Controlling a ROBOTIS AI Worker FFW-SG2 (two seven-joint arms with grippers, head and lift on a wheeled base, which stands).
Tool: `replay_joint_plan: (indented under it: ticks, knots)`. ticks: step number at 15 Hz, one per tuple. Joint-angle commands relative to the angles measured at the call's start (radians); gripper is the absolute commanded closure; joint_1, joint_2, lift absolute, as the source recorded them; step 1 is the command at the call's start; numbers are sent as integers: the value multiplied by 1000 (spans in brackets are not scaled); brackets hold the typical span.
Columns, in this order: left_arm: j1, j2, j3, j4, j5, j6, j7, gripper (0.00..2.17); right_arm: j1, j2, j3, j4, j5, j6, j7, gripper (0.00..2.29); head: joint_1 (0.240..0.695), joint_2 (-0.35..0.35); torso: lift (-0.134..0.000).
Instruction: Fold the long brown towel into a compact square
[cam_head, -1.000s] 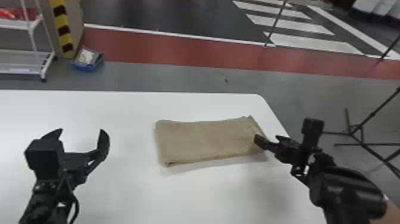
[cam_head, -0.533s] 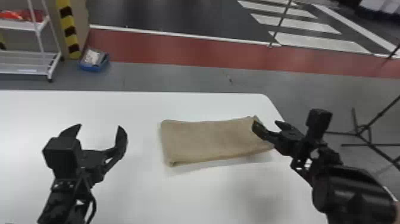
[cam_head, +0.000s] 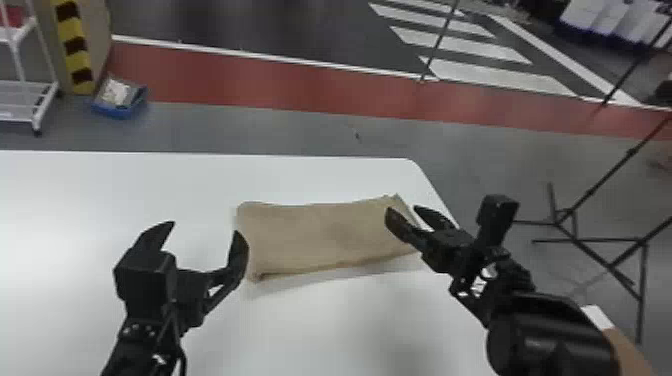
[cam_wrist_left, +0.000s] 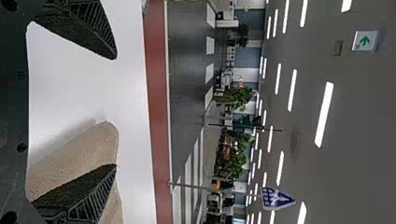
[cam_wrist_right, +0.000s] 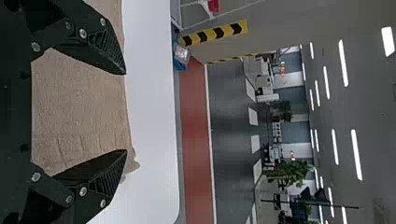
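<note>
Towel (cam_head: 320, 235): flat rectangle of brown woven cloth, long side running left to right, its right end near the table's right edge; the right wrist view shows creases across it.
Table (cam_head: 90, 195): white, smooth-topped, rounded at its far right corner.
Left gripper (cam_head: 206, 228): black, above the table at the towel's left end, its jaws standing wide, nothing between them; one finger is just beside the towel's end in the head view.
Right gripper (cam_head: 402, 210): black, over the towel's right end, jaws wide apart with cloth in view behind the gap, not pinched.
Floor: grey, with a red band (cam_head: 280, 90) beyond the table.
Far left: white wire rack (cam_head: 22, 95) and blue tray (cam_head: 119, 109).
Right side: thin black tripod legs (cam_head: 590, 242).
</note>
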Motion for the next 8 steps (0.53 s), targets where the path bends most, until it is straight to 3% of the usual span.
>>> replay_joint_plan:
  ticks: [1,2,8]
  knots:
    - [-2,3,-3,6,-2,-7,12,46,-5,-3,27,6,7,25,65,1693,695,-350,-118]
    - [-2,6,-1,1,-5,-10,25,39,-20,-4,56,26,17,53,103,1804,695,-347,-118]
    - [-1,7,60,-9,-14,-10,30,39,-60,11,274,124,79,59,105,1828,695,-229,-118]
